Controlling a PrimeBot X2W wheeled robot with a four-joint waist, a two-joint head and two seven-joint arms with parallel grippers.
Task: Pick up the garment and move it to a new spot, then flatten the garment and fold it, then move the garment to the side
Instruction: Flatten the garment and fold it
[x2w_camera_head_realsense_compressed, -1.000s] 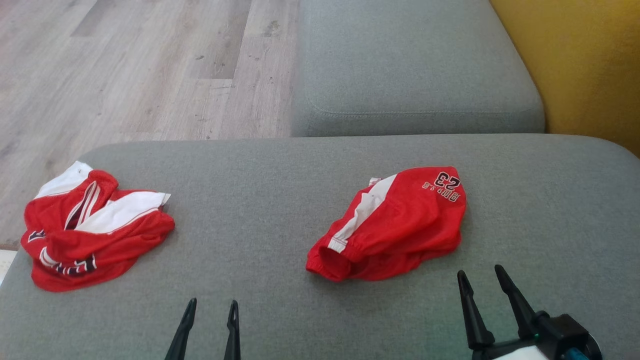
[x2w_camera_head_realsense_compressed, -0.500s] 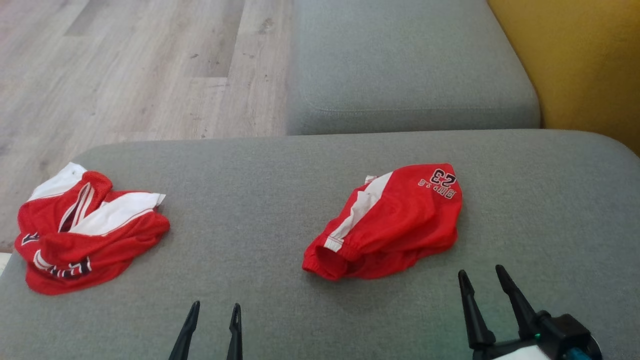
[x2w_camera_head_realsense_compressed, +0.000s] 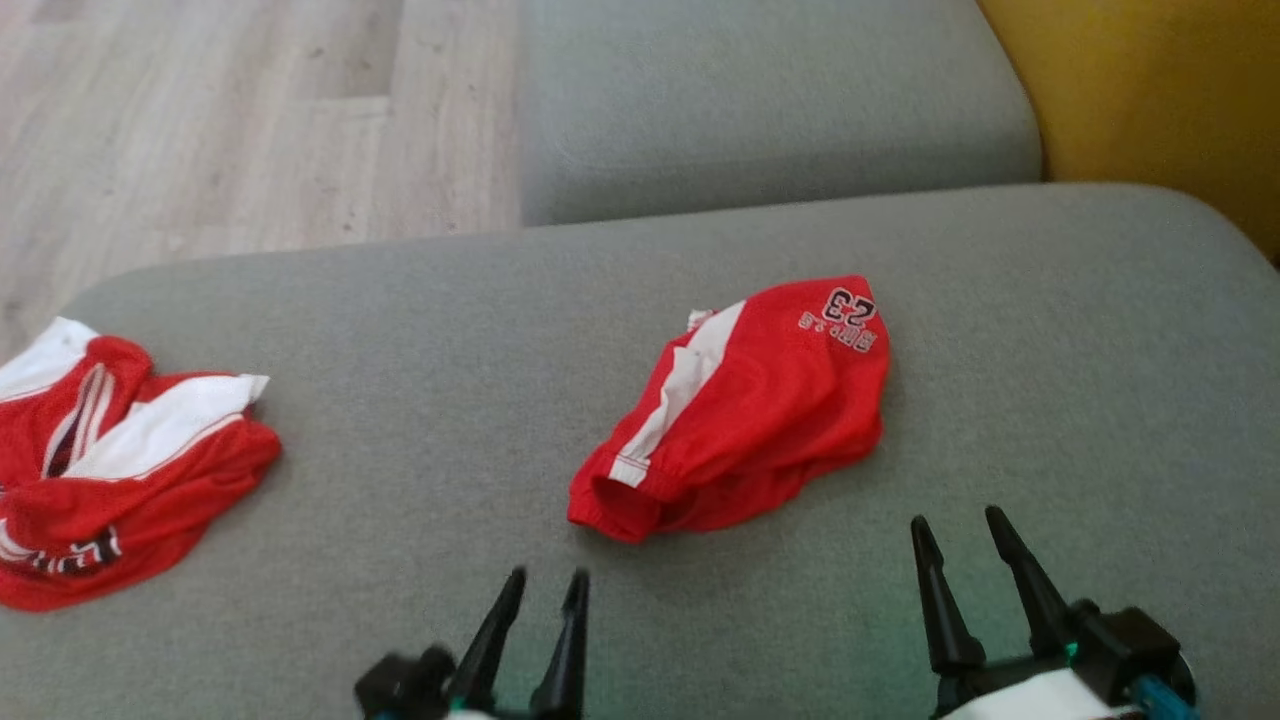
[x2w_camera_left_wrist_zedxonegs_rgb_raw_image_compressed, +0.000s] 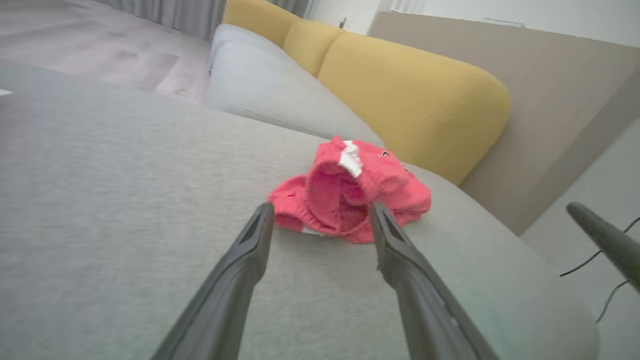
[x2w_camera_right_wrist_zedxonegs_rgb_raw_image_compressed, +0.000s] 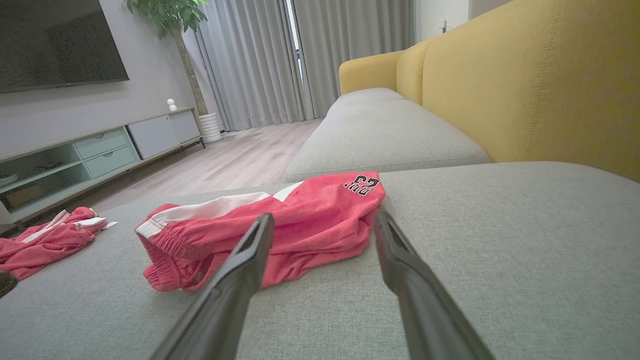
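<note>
Left end effector (x2w_camera_head_realsense_compressed: 549, 574) has pushed forward and inward since a second ago, closing on the red shorts (x2w_camera_head_realsense_compressed: 760, 400). The head camera has swung too, sliding the scene leftward. Fingers are spread, nothing between them. Its wrist view looks straight into the shorts' elastic opening, tips seemingly just short of the cloth, though blur makes that hard to judge. Right end effector (x2w_camera_head_realsense_compressed: 953, 516) hovers released as well, near the shorts' near edge, not touching. Shorts lie crumpled mid-cushion on the grey sofa seat (x2w_camera_head_realsense_compressed: 420, 330), number 23 toward the yellow backrest (x2w_camera_head_realsense_compressed: 1150, 90). Second red garment (x2w_camera_head_realsense_compressed: 120, 470) sits well apart, far left.
</note>
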